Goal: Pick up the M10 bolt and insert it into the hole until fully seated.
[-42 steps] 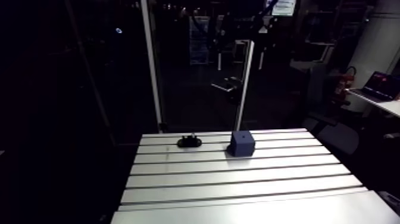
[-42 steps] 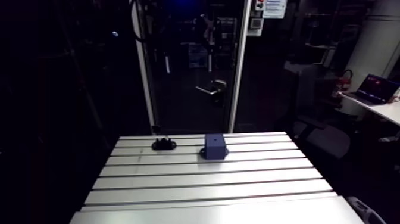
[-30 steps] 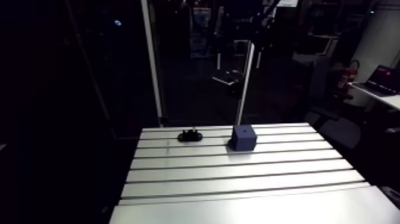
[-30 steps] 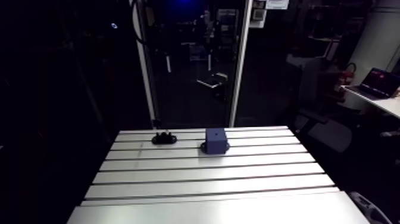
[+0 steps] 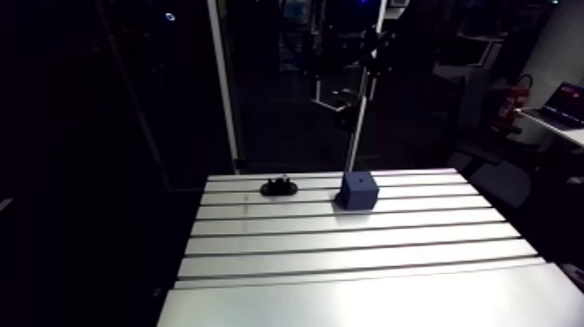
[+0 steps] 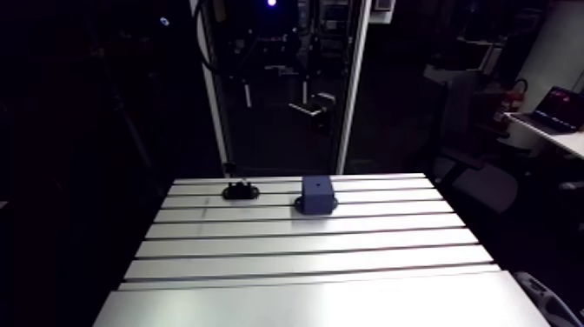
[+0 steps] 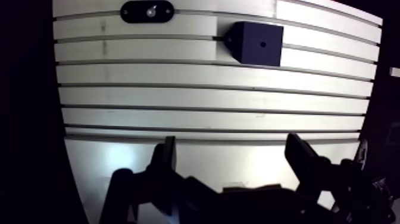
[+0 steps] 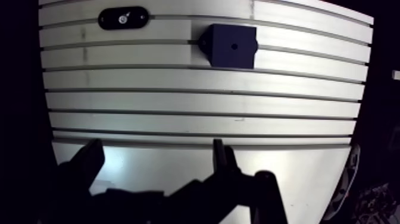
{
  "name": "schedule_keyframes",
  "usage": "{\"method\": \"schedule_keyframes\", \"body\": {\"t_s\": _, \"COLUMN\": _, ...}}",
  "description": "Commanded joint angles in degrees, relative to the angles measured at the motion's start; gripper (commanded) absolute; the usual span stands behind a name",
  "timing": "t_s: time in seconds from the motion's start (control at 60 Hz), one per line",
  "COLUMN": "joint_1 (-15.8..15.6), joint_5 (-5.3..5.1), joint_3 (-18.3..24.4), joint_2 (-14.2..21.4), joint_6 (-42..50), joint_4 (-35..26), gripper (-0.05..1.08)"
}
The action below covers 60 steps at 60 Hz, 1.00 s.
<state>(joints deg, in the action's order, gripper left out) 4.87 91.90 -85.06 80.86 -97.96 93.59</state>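
Observation:
In the wrist view the bolt (image 7: 151,10) shows as a small bright head standing in a black oval holder (image 7: 134,11) at the table's far side. Beside the holder sits a dark blue block (image 7: 257,43) with a small hole (image 7: 262,43) in its top face. My gripper (image 7: 231,146) hangs high above the near part of the table, far short of both. It is open, fingers wide apart with nothing between them. The arm view shows the holder (image 5: 279,186) and the block (image 5: 357,190) near the far edge; the gripper is at the top of that view.
The slotted aluminium table (image 5: 348,252) runs in long grooves between the gripper and the two parts. Its edges drop off into dark room on the left and right. A white upright post (image 5: 220,87) stands behind the far edge.
The arm view has shifted, so the camera has moved with the arm. The holder, bolt and blue block stay in the same places on the table.

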Motion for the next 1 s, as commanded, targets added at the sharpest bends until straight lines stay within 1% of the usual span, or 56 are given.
{"method": "schedule_keyframes", "body": {"t_s": 0.017, "joint_1": -0.3, "joint_5": -0.02, "joint_3": -0.2, "joint_2": 0.0, "joint_6": 0.0, "joint_4": 0.2, "gripper": 0.00}}
{"method": "schedule_keyframes", "body": {"t_s": 0.25, "joint_1": -0.5, "joint_5": -0.02, "joint_3": -0.6, "joint_2": 0.2, "joint_6": 0.9, "joint_4": 0.3, "gripper": 0.00}}
{"method": "schedule_keyframes", "body": {"t_s": 0.283, "joint_1": -1.0, "joint_5": -0.49, "joint_3": -0.8, "joint_2": 0.2, "joint_6": 1.1, "joint_4": 0.4, "gripper": 0.00}}
{"method": "schedule_keyframes", "body": {"t_s": 0.3, "joint_1": -1.0, "joint_5": -0.49, "joint_3": -0.8, "joint_2": 0.2, "joint_6": 1.1, "joint_4": 0.4, "gripper": 0.00}}
{"method": "schedule_keyframes", "body": {"t_s": 0.317, "joint_1": -1.2, "joint_5": -0.83, "joint_3": -1.1, "joint_2": 0.2, "joint_6": 1.2, "joint_4": 0.6, "gripper": 0.00}}
{"method": "schedule_keyframes", "body": {"t_s": 0.333, "joint_1": -1.2, "joint_5": -0.83, "joint_3": -1.1, "joint_2": 0.2, "joint_6": 1.2, "joint_4": 0.6, "gripper": 0.00}}
{"method": "schedule_keyframes", "body": {"t_s": 0.35, "joint_1": -1.2, "joint_5": -1.26, "joint_3": -1.6, "joint_2": 0.3, "joint_6": 1.6, "joint_4": 1.1, "gripper": 0.00}}
{"method": "schedule_keyframes", "body": {"t_s": 0.367, "joint_1": -1.2, "joint_5": -1.26, "joint_3": -1.6, "joint_2": 0.3, "joint_6": 1.6, "joint_4": 1.1, "gripper": 0.00}}
{"method": "schedule_keyframes", "body": {"t_s": 0.383, "joint_1": -1.2, "joint_5": -1.62, "joint_3": -2.1, "joint_2": 0.3, "joint_6": 2.2, "joint_4": 2.0, "gripper": 0.00}}
{"method": "schedule_keyframes", "body": {"t_s": 0.4, "joint_1": -1.2, "joint_5": -1.62, "joint_3": -2.1, "joint_2": 0.3, "joint_6": 2.2, "joint_4": 2.0, "gripper": 0.00}}
{"method": "schedule_keyframes", "body": {"t_s": 0.417, "joint_1": -1.3, "joint_5": -1.90, "joint_3": -2.7, "joint_2": 0.4, "joint_6": 2.7, "joint_4": 3.4, "gripper": 0.00}}
{"method": "schedule_keyframes", "body": {"t_s": 0.433, "joint_1": -1.3, "joint_5": -1.90, "joint_3": -2.7, "joint_2": 0.4, "joint_6": 2.7, "joint_4": 3.4, "gripper": 0.00}}
{"method": "schedule_keyframes", "body": {"t_s": 0.45, "joint_1": -1.4, "joint_5": -2.09, "joint_3": -3.3, "joint_2": 0.4, "joint_6": 3.0, "joint_4": 5.0, "gripper": 0.00}}
{"method": "schedule_keyframes", "body": {"t_s": 0.467, "joint_1": -1.4, "joint_5": -2.09, "joint_3": -3.3, "joint_2": 0.4, "joint_6": 3.0, "joint_4": 5.0, "gripper": 0.00}}
{"method": "schedule_keyframes", "body": {"t_s": 0.517, "joint_1": -1.7, "joint_5": -2.37, "joint_3": -4.5, "joint_2": 0.4, "joint_6": 3.0, "joint_4": 8.1, "gripper": 0.00}}
{"method": "schedule_keyframes", "body": {"t_s": 0.533, "joint_1": -1.7, "joint_5": -2.37, "joint_3": -4.5, "joint_2": 0.4, "joint_6": 3.0, "joint_4": 8.1, "gripper": 0.00}}
{"method": "schedule_keyframes", "body": {"t_s": 0.567, "joint_1": -2.1, "joint_5": -2.39, "joint_3": -5.3, "joint_2": 0.4, "joint_6": 3.1, "joint_4": 10.6, "gripper": 0.00}}
{"method": "schedule_keyframes", "body": {"t_s": 0.683, "joint_1": -3.2, "joint_5": -2.39, "joint_3": -5.9, "joint_2": 0.0, "joint_6": 3.6, "joint_4": 12.9, "gripper": 0.01}}
{"method": "schedule_keyframes", "body": {"t_s": 0.733, "joint_1": -4.3, "joint_5": -2.07, "joint_3": -6.6, "joint_2": -0.4, "joint_6": 4.5, "joint_4": 14.2, "gripper": 0.01}}
{"method": "schedule_keyframes", "body": {"t_s": 0.817, "joint_1": -5.2, "joint_5": -2.04, "joint_3": -7.2, "joint_2": -0.6, "joint_6": 4.9, "joint_4": 16.1, "gripper": 0.01}}
{"method": "schedule_keyframes", "body": {"t_s": 0.85, "joint_1": -5.7, "joint_5": -2.04, "joint_3": -7.6, "joint_2": -1.0, "joint_6": 5.0, "joint_4": 17.3, "gripper": 0.01}}
{"method": "schedule_keyframes", "body": {"t_s": 0.883, "joint_1": -6.6, "joint_5": -1.79, "joint_3": -8.0, "joint_2": -2.5, "joint_6": 5.0, "joint_4": 19.8, "gripper": 0.01}}
{"method": "schedule_keyframes", "body": {"t_s": 0.933, "joint_1": -7.0, "joint_5": -1.78, "joint_3": -8.2, "joint_2": -3.0, "joint_6": 5.1, "joint_4": 21.1, "gripper": 0.01}}
{"method": "schedule_keyframes", "body": {"t_s": 0.95, "joint_1": -7.3, "joint_5": -1.62, "joint_3": -8.5, "joint_2": -3.2, "joint_6": 5.3, "joint_4": 22.5, "gripper": 0.01}}
{"method": "schedule_keyframes", "body": {"t_s": 1.0, "joint_1": -7.5, "joint_5": -1.45, "joint_3": -8.8, "joint_2": -3.4, "joint_6": 5.7, "joint_4": 23.7, "gripper": 0.01}}
